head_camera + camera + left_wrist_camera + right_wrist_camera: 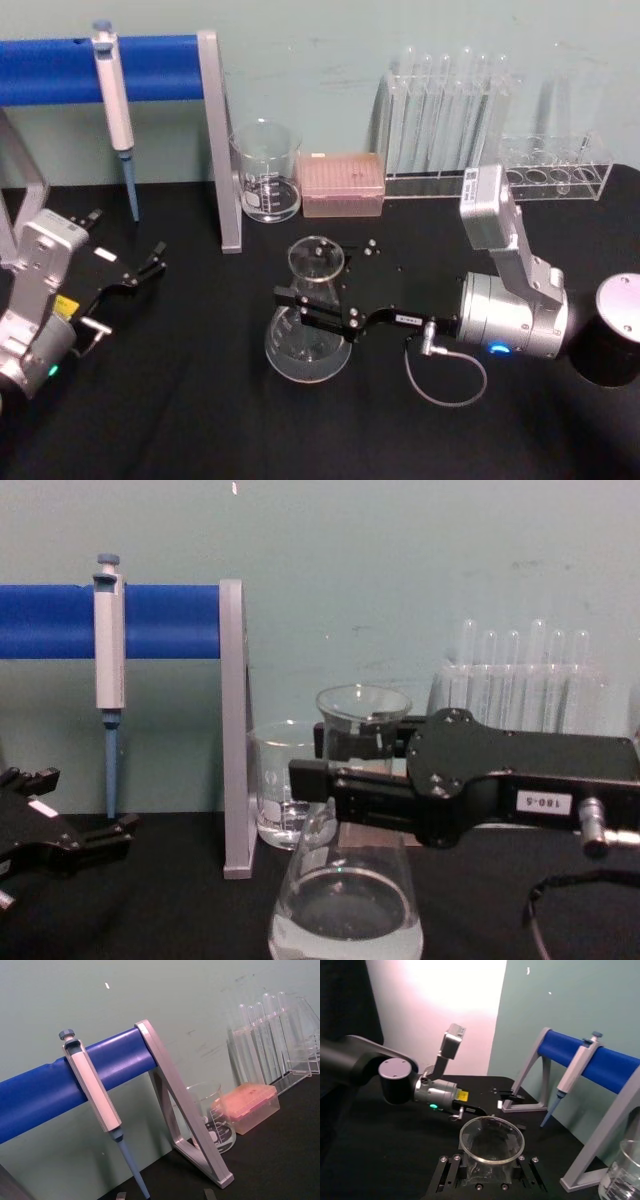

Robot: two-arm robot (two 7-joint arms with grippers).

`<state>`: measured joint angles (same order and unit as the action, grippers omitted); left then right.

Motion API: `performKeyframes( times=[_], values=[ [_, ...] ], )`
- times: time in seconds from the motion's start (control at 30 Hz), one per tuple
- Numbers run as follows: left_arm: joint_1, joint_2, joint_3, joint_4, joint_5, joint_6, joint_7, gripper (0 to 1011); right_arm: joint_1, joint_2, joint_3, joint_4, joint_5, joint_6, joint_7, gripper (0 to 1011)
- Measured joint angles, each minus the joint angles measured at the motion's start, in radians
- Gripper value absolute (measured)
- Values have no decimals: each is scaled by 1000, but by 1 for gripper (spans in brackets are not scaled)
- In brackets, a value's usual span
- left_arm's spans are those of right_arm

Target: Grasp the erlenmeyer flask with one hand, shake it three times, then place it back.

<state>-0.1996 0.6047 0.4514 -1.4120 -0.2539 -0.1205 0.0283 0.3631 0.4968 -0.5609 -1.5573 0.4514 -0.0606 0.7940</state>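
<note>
**Operator:** Where is the erlenmeyer flask (308, 335)?

**Spotter:** It is in your right gripper (300, 305). The fingers are drawn in narrow on the neck, one on each side just under the flared rim. The wide base sits straight below them.

**Operator:** Is it off the table?

**Spotter:** From your gripper's height the base looks to be clear of the black table (200, 420). The chest camera's frame cuts in close under it, though, so I can't be sure.

**Operator:** How far along am I, then?

**Spotter:** You have the grasp. By my reading, the lift is done, and the three shakes and the set-down are left to do.

**Operator:** What is around the gripper?

**Spotter:** The glass beaker (266, 170) stands back past the fingertips, beside the grey leg of the pipette stand (222, 150). The pink tip box (343, 185) is behind the gripper's flat body. The test tubes (445, 110) are farther back again. Your left gripper (125, 245) is parked well apart, out beyond the fingertips' side, with its fingers spread and nothing in them.
</note>
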Motion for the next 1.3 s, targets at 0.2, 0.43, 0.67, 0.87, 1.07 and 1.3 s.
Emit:
performKeyframes(
  times=[0.2, 0.43, 0.67, 0.87, 1.07, 1.3],
  values=[
    [0, 0, 0, 0, 0, 0, 0, 1001, 10, 13, -20, 1, 8, -12, 16, 456],
    [0, 0, 0, 0, 0, 0, 0, 1001, 15, 21, -34, -1, 16, -19, 2, 457],
    [0, 0, 0, 0, 0, 0, 0, 1001, 5, 16, -27, -9, 16, -10, -80, 456],
    [0, 0, 0, 0, 0, 0, 0, 1001, -16, -6, 5, -16, 7, 19, -191, 456],
    [0, 0, 0, 0, 0, 0, 0, 1001, -35, -33, 50, -17, -11, 47, -293, 456],
    [0, 0, 0, 0, 0, 0, 0, 1001, -54, -65, 102, -13, -46, 75, -404, 456]
  ],
)
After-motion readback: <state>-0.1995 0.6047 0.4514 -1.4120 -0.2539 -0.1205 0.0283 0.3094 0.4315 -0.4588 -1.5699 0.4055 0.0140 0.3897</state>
